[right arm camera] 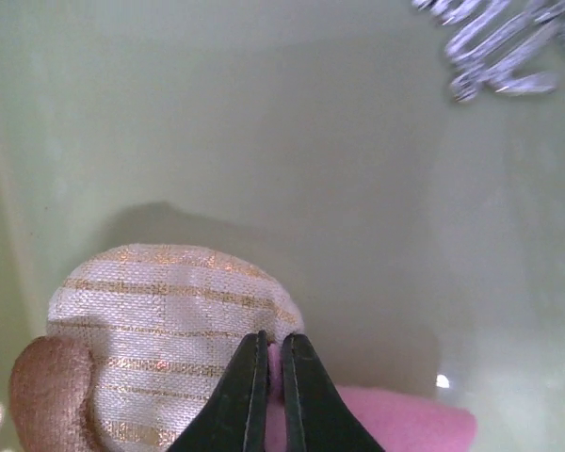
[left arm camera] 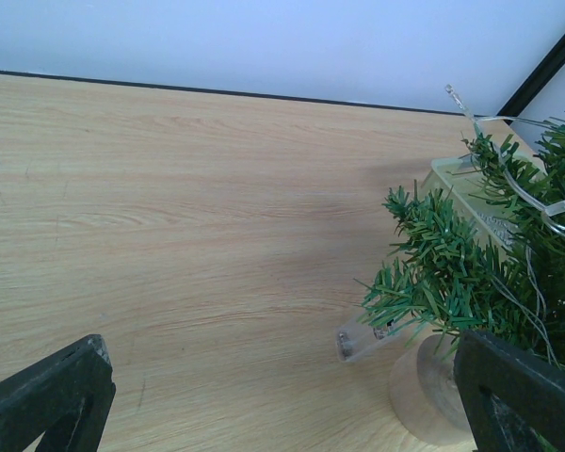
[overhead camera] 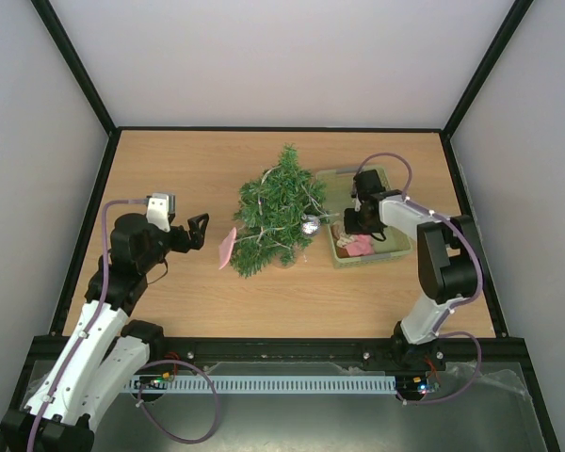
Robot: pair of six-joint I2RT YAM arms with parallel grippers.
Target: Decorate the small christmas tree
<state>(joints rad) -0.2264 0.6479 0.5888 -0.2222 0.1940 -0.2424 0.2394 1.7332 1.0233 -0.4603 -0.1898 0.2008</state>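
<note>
I see the small christmas tree (overhead camera: 278,212) standing about mid-table (overhead camera: 169,169) on its round base (left arm camera: 428,395). The pale green basket (overhead camera: 395,252) sits just beside it on the right, and the branches reach the basket's left rim.

My left gripper (overhead camera: 198,231) hangs to the left of the tree with its jaws spread wide and nothing between them. It is near a pink ornament (overhead camera: 227,248) on the lowest left branch but not touching it. From the left wrist, bare wood runs all the way to the far black edge, so there is plenty of room on that side. The tight spot there is the branch tips and a clear box (left arm camera: 363,341) lying at the foot of the tree.

My right gripper (right arm camera: 273,377) is down inside the basket, jaws clenched together. The tips meet right where a gold-striped fabric ornament (right arm camera: 169,320) borders a pink piece (right arm camera: 377,424). I cannot tell whether they have caught either one. The basket's floor and walls close in all around, and silver tinsel (right arm camera: 499,47) lies at the far corner. A silver ball (overhead camera: 310,224) hangs on the tree's right side, close to the basket rim, so that gap is narrow.
</note>
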